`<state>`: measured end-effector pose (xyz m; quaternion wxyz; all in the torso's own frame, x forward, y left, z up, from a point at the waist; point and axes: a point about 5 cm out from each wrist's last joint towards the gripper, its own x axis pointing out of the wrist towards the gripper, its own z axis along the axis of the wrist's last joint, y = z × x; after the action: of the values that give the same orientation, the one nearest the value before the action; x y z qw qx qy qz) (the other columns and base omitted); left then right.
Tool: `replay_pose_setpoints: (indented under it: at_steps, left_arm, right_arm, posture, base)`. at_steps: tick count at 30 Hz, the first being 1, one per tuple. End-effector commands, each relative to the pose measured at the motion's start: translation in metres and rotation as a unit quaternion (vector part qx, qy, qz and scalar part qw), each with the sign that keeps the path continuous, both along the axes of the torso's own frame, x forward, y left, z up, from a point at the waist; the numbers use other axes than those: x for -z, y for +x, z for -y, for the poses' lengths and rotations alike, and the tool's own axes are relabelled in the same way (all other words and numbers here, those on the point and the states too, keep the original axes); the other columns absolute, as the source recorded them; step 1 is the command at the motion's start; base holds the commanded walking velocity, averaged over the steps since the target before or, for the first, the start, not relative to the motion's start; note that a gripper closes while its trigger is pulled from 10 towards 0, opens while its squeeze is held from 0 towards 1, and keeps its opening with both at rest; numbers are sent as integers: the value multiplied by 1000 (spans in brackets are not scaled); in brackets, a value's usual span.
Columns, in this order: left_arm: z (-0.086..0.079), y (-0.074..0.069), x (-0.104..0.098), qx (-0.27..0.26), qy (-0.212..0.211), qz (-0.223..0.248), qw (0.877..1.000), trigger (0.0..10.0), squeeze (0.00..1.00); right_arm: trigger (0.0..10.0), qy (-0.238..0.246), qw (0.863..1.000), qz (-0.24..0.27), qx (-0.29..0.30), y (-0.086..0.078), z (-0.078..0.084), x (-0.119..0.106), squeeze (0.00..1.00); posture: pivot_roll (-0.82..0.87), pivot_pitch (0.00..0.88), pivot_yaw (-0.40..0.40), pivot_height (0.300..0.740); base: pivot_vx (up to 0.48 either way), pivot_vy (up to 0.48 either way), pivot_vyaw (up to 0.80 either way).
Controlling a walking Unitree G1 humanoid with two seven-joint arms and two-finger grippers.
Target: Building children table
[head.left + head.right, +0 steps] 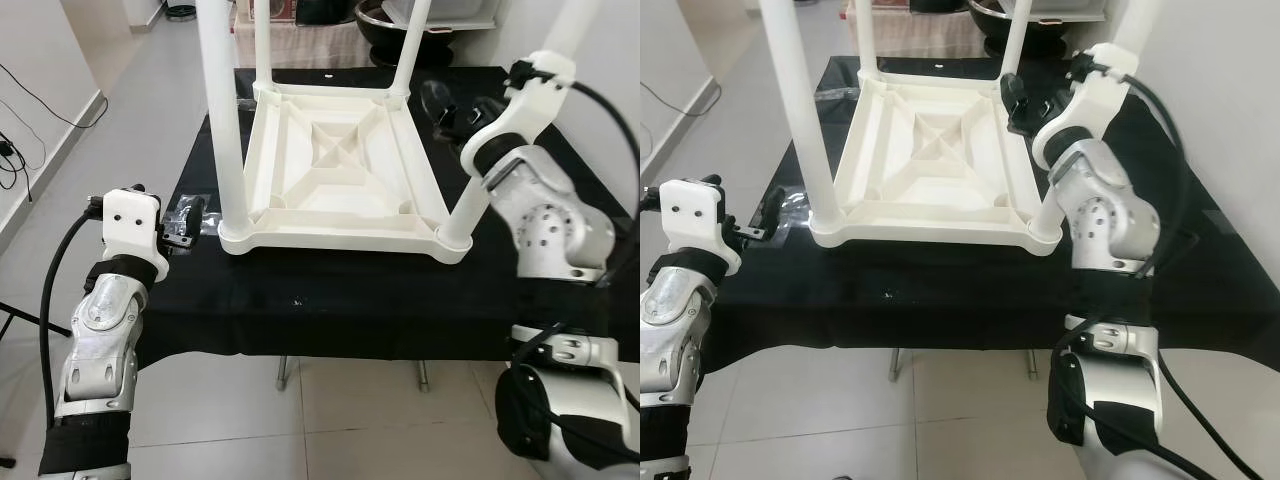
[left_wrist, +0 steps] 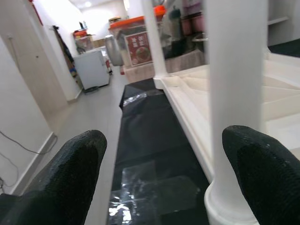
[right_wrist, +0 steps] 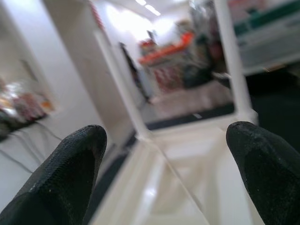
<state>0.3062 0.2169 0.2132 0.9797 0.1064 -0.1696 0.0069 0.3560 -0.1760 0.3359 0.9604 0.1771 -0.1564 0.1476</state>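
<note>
Left eye view shows the white plastic children's table (image 1: 335,170) lying upside down on the black-covered counter (image 1: 330,300), its ribbed underside facing up and four white legs standing in the corner sockets. The near-left leg (image 1: 226,120) and the near-right leg (image 1: 480,170) rise at the front corners, with the two far legs behind them.

The left claw (image 1: 185,222) hovers just beside the base of the near-left leg, over the counter's left edge. In the left wrist view its fingers (image 2: 262,164) are spread wide with the leg beyond the right-hand one, and they do not touch it. A crinkled piece of clear plastic (image 2: 140,192) lies on the counter below. The right claw (image 1: 1015,100) is raised over the table's right rim, near the far-right leg (image 1: 1018,40). The right wrist view shows its fingers (image 3: 70,168) released and holding nothing.

By my reading, the legs are all fitted and the step in hand is checking or pressing them home (a loose socket would show only under load). The next move calls for closing the left claw squarely on the near-left leg low down, then pushing or twisting it firm while the right claw steadies the frame.
</note>
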Motion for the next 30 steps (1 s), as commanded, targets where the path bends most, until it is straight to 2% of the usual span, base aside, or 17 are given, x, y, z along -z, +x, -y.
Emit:
replay_pose_setpoints:
  at_steps: [1, 2, 5, 6, 7, 9, 15, 18, 19, 20, 21, 22, 23, 24, 25, 26, 30]
  left_arm:
    - [3, -3, 3, 0, -2, -5, 1000, 10000, 0]
    - [3, -3, 3, 0, -2, -5, 1000, 10000, 0]
    - [9, -8, 11, 3, -7, -15, 1000, 10000, 0]
    - [9, -8, 11, 3, -7, -15, 1000, 10000, 0]
    - [11, -9, 13, 4, -9, -18, 1000, 10000, 0]
    - [13, -10, 15, 6, -10, -21, 1000, 10000, 0]
    - [13, -10, 15, 6, -10, -21, 1000, 10000, 0]
    - [16, -10, 17, 9, -12, -24, 1000, 10000, 0]
    - [21, -9, 18, 16, -16, -24, 999, 10000, 0]
    - [24, -8, 19, 22, -19, -24, 999, 10000, 0]
    - [24, -8, 19, 22, -19, -24, 999, 10000, 0]
    - [26, -7, 18, 26, -21, -23, 999, 10000, 0]
    - [26, -7, 18, 26, -21, -23, 999, 10000, 0]
    - [28, -6, 17, 28, -22, -21, 999, 10000, 0]
    - [28, -6, 17, 28, -22, -21, 999, 10000, 0]
    - [29, -5, 14, 30, -24, -18, 999, 10000, 0]
    - [29, -6, 13, 30, -25, -16, 999, 10000, 0]
  right_arm:
    - [10000, 8, 998, 29, -50, -10, -5, -4, 0]
    - [10000, 8, 998, 29, -50, -10, -5, -4, 0]
    - [10000, 16, 978, 130, -162, -43, -12, -23, 0]
    - [10000, 16, 978, 130, -162, -43, -12, -23, 0]
    - [10000, 16, 972, 151, -180, -49, -11, -29, 0]
    - [10000, 19, 970, 168, -178, -51, -7, -36, 0]
    - [10000, 19, 970, 168, -178, -51, -7, -36, 0]
    - [10000, 23, 969, 180, -166, -51, -1, -43, 0]
    - [10000, -2, 979, 189, -79, -41, 14, -56, 0]
    - [10000, -37, 980, 195, -5, -33, 26, -64, 0]
    - [10000, -37, 980, 195, -5, -33, 26, -64, 0]
    - [10000, -64, 977, 198, 53, -28, 35, -68, 0]
    - [10000, -64, 977, 198, 53, -28, 35, -68, 0]
    - [10000, -75, 973, 199, 94, -25, 41, -70, 0]
    - [10000, -75, 973, 199, 94, -25, 41, -70, 0]
    - [10000, -60, 969, 204, 127, -24, 51, -75, 0]
    - [10000, -47, 968, 207, 133, -25, 55, -78, 0]
  posture:
    - [-10, 136, -56, 740]
    - [-10, 136, -56, 740]
    - [-8, 134, -44, 740]
    - [-8, 134, -44, 740]
    - [-8, 134, -44, 740]
    - [-6, 132, -43, 740]
    - [-6, 132, -43, 740]
    - [-6, 132, -43, 740]
    - [-8, 132, -41, 740]
    - [-8, 132, -40, 740]
    - [-8, 132, -40, 740]
    - [-9, 133, -39, 740]
    - [-9, 133, -39, 740]
    - [-5, 135, -42, 740]
    - [-5, 135, -42, 740]
    - [2, 139, -46, 740]
    - [2, 139, -46, 740]
  base:
    - [0, 0, 0]
    - [0, 0, 0]
    - [0, 0, 0]
    - [0, 0, 0]
    - [0, 0, 0]
    - [0, 0, 0]
    - [0, 0, 0]
    - [0, 0, 0]
    - [0, 0, 0]
    - [0, 0, 0]
    - [0, 0, 0]
    - [0, 0, 0]
    - [0, 0, 0]
    - [0, 0, 0]
    - [0, 0, 0]
    - [0, 0, 0]
    - [0, 0, 0]
